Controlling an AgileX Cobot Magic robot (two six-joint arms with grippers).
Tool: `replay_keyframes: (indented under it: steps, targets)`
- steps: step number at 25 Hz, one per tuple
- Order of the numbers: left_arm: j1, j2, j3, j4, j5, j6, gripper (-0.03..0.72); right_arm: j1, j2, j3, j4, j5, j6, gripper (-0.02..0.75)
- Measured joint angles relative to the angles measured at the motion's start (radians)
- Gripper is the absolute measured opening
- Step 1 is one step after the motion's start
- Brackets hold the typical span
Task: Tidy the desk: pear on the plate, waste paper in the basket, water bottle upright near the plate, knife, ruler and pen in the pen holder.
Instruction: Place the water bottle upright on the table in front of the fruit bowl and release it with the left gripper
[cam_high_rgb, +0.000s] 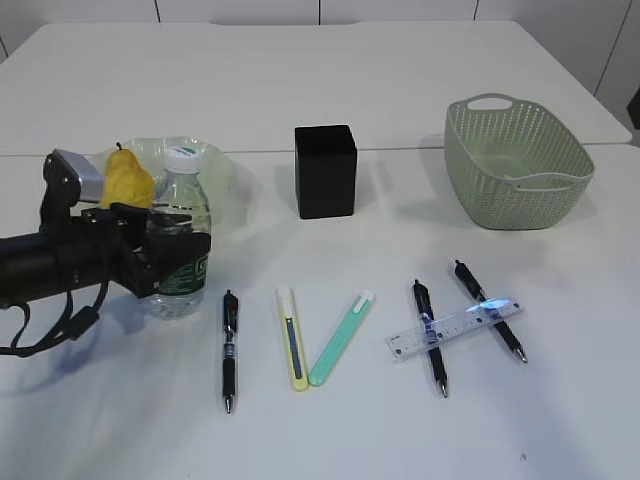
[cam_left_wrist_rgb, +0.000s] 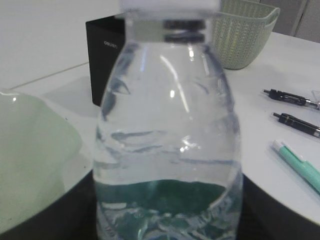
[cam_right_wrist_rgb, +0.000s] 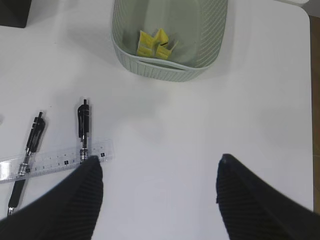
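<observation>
The left hand (cam_high_rgb: 165, 250) grips the upright water bottle (cam_high_rgb: 182, 235) just beside the plate (cam_high_rgb: 225, 175), where the pear (cam_high_rgb: 125, 180) sits. The right hand (cam_right_wrist_rgb: 160, 192) hangs open above the worktop (cam_right_wrist_rgb: 200, 125); waste paper (cam_right_wrist_rgb: 156, 43) lies in the basket (cam_right_wrist_rgb: 150, 70), the ruler (cam_high_rgb: 455, 327) across two pens

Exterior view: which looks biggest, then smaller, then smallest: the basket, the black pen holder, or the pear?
1. basket, clearly biggest
2. pen holder
3. pear, smallest, though the left arm hides part of it
</observation>
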Motion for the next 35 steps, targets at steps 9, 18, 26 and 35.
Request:
replay_keyframes:
  steps: [9, 18, 26, 35]
  targets:
    - [-0.020, 0.048, -0.006, -0.139, -0.057, 0.099, 0.419, 0.000, 0.000, 0.000, 0.000, -0.002, -0.004, 0.521]
    - [-0.020, 0.048, -0.006, -0.142, -0.057, 0.113, 0.440, 0.000, 0.000, 0.000, 0.000, -0.002, -0.006, 0.519]
    - [-0.020, 0.048, -0.006, -0.137, -0.055, 0.116, 0.470, 0.000, 0.000, 0.000, 0.000, -0.002, -0.006, 0.519]
    - [-0.020, 0.019, -0.006, -0.127, -0.017, 0.118, 0.552, 0.000, 0.000, 0.000, 0.000, -0.002, -0.006, 0.519]
